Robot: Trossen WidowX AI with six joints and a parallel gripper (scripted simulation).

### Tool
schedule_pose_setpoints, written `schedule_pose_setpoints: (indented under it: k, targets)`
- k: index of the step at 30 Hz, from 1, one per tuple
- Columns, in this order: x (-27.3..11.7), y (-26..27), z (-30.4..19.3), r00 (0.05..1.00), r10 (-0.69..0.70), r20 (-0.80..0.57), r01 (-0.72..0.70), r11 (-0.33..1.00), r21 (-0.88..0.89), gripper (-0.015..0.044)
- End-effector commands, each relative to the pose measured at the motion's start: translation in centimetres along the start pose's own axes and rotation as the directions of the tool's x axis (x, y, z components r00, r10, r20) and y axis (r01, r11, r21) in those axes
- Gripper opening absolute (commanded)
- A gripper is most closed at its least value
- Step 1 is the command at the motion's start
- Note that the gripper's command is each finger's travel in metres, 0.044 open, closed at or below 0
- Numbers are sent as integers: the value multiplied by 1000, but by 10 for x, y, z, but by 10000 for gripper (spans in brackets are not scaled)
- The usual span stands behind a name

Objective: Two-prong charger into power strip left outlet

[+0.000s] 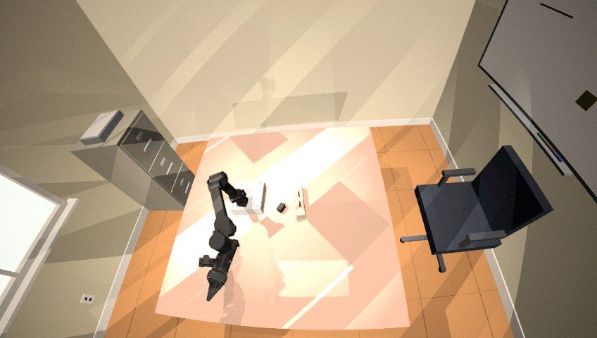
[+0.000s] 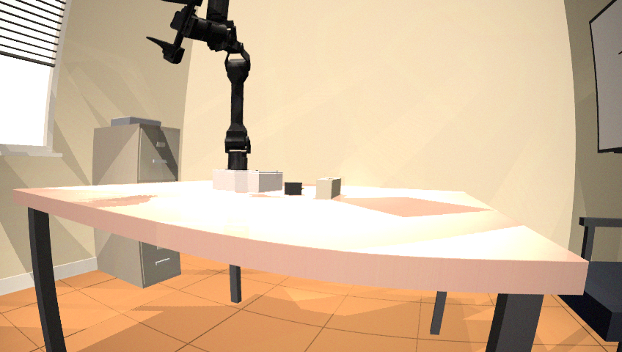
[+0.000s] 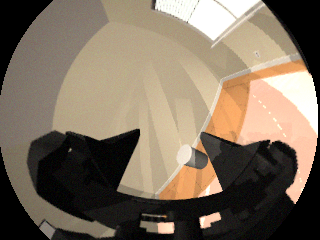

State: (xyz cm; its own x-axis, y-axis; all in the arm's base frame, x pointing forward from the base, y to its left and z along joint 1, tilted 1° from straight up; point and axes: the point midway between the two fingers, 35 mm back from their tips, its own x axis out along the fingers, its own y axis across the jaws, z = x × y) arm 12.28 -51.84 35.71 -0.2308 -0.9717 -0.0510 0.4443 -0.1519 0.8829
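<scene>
The black charger (image 1: pixel 281 207) (image 2: pixel 293 188) lies on the table just right of the arm's white base, with a small gold prong end showing on its right side in the exterior view. The pale power strip (image 1: pixel 300 213) (image 2: pixel 325 188) stands to the right of the charger, a gap between them; its dark outlets face up in the top view. My gripper (image 3: pixel 171 134) is open and empty, its fingers wide apart. It is high above the table, at the left front in the top view, well away from charger and strip. Neither shows in the wrist view.
The white base (image 1: pixel 261 198) (image 2: pixel 265 180) stands on the table (image 1: pixel 376 310) (image 2: pixel 305 265) left of the charger. A filing cabinet (image 1: pixel 104 167) (image 2: pixel 115 161) stands at the left, an office chair (image 1: pixel 450 213) at the right. A grey cylinder (image 3: pixel 192 156) shows beyond the fingers in the wrist view.
</scene>
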Motion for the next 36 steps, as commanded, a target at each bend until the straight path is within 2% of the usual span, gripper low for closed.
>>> schedule_pose_setpoints:
  k: [1,11,20,29,36]
  targets:
    - [-20,-6,-37,993,-20,-113,1,985,-171,440]
    - [-68,-22,-104,946,-64,-319,-97,881,-464,440]
    - [-119,-42,-155,864,-128,-486,-264,708,-655,440]
    - [-175,-67,-196,759,-207,-617,-472,478,-741,440]
    - [-224,-92,-219,649,-282,-707,-638,305,-707,440]
